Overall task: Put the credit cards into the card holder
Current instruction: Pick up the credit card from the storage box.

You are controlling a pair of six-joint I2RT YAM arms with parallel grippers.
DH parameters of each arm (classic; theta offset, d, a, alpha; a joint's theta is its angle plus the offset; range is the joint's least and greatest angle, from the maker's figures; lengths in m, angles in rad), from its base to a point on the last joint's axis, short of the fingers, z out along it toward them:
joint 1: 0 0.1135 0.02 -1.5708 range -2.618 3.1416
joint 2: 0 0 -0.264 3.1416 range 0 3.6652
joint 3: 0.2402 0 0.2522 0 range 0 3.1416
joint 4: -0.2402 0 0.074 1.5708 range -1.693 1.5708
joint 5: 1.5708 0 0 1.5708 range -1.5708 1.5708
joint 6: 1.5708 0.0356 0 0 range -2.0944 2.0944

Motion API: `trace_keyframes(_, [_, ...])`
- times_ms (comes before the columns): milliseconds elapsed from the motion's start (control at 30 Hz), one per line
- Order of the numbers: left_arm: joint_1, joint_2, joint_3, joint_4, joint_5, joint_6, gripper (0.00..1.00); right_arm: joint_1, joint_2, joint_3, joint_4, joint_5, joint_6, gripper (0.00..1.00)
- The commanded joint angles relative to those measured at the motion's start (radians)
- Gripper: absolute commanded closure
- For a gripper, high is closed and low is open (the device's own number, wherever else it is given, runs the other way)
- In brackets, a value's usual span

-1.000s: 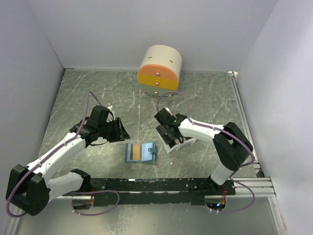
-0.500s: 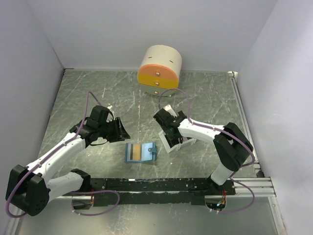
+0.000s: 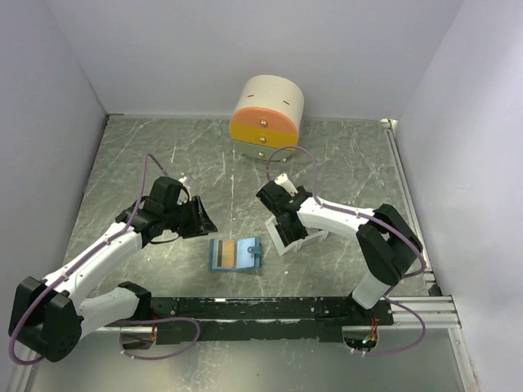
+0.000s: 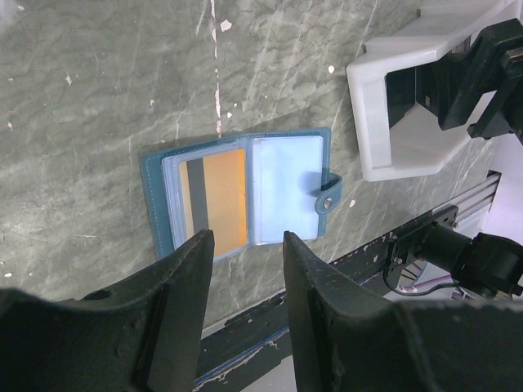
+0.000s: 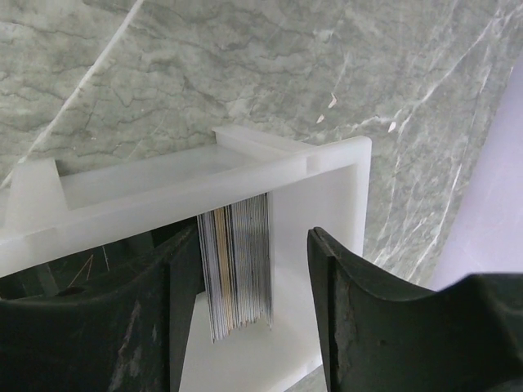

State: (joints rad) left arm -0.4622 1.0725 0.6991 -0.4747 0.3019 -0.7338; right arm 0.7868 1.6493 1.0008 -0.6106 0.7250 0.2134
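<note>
Low centre, the card holder (image 3: 235, 254) lies open; my left gripper (image 4: 248, 245) hovers above it, fingers apart, empty. Further back, my right gripper (image 5: 252, 245) straddles the credit cards (image 5: 237, 269) standing edgewise in the white tray (image 5: 327, 204), not clamped. Light, stiff, slick: I'd pinch the flat faces near the exposed edge.

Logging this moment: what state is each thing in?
Wallet: open, flat, orange card in slot.
Card stack: on edge in tray.
Drawer box: drawers shut.
Left gripper: open, empty.
Right gripper: open, straddling card stack.
</note>
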Motion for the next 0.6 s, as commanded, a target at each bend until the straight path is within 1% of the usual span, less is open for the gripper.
trace_keyframes(0, [-0.006,-0.018,-0.007,0.021,0.021,-0.010,0.50,-0.013,-0.014,0.016,-0.009,0.055,0.015,0.49])
trace_keyframes(133, [-0.006,-0.020,-0.009,0.022,0.023,-0.012,0.50,-0.021,-0.015,0.008,0.008,0.041,0.007,0.60])
trace_keyframes(267, [-0.007,-0.022,-0.009,0.022,0.024,-0.013,0.50,-0.022,-0.004,0.007,0.023,0.044,0.007,0.63])
trace_keyframes(300, [-0.006,-0.022,-0.009,0.020,0.024,-0.014,0.50,-0.022,0.004,0.007,0.021,0.047,0.011,0.63])
trace_keyframes(333, [-0.007,-0.023,-0.009,0.020,0.024,-0.013,0.50,-0.023,0.010,0.009,0.018,0.050,0.016,0.60])
trace_keyframes(400, [-0.007,-0.023,-0.010,0.022,0.024,-0.015,0.50,-0.022,0.025,0.012,0.014,0.062,0.021,0.52])
trace_keyframes(567, [-0.007,-0.027,-0.016,0.025,0.028,-0.020,0.50,-0.023,0.047,0.022,-0.008,0.113,0.030,0.51])
